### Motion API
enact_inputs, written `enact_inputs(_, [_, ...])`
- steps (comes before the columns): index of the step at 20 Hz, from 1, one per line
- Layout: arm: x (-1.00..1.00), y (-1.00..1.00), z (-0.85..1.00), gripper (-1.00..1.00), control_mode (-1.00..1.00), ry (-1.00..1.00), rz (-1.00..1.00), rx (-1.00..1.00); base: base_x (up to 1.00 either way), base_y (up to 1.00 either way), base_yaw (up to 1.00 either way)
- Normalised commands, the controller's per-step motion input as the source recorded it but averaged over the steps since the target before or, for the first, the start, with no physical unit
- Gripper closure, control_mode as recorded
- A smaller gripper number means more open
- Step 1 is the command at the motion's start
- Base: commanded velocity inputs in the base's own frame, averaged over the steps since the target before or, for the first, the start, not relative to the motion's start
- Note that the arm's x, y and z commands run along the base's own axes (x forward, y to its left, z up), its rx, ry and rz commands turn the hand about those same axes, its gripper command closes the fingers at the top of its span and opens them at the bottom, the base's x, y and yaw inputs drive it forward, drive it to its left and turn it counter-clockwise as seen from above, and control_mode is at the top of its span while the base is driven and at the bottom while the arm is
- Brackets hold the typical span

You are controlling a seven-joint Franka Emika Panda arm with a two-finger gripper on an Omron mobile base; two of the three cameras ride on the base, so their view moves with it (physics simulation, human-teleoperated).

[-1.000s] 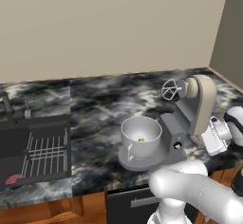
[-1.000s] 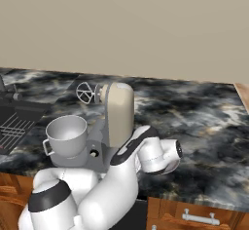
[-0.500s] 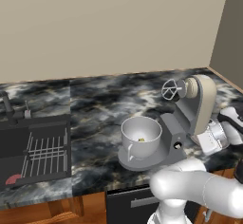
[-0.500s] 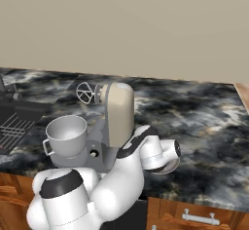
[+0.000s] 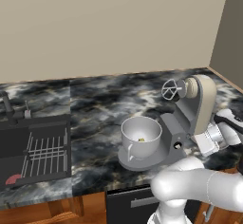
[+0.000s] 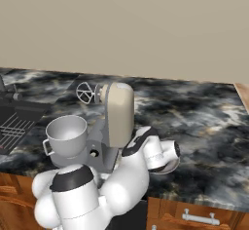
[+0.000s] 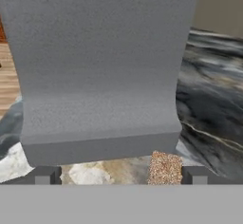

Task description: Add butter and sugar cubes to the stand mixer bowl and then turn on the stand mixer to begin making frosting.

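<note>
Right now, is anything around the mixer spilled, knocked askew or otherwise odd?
Nothing spilled or knocked over. The stand mixer has its head tilted back, whisk clear of the stand mixer bowl, which sits upright on the base.

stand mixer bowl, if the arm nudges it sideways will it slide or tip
The stand mixer bowl probably resists sliding: it sits seated on the stand mixer base. Its wide, squat shape suggests little tipping risk. The smooth metal wall looks slippery, and the side handle is likely the surer hold.
</note>
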Motion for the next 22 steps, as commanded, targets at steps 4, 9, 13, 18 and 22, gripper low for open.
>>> enact_inputs(4, [0.09,0.04,0.00,-1.00,-1.00,0.07,0.00,0.00,0.00,0.00,0.00])
enact_inputs(9, [0.04,0.11,-0.02,-1.00,-1.00,0.07,0.00,0.00,0.00,0.00,0.00])
enact_inputs(13, [0.04,0.15,-0.08,-1.00,-1.00,0.06,0.00,0.00,0.00,0.00,0.00])
enact_inputs(18, [0.06,0.07,-0.15,-1.00,-1.00,0.01,0.00,0.00,0.00,0.00,0.00])
enact_inputs(22, [0.03,0.00,-0.07,-1.00,-1.00,0.00,0.00,0.00,0.00,0.00,0.00])
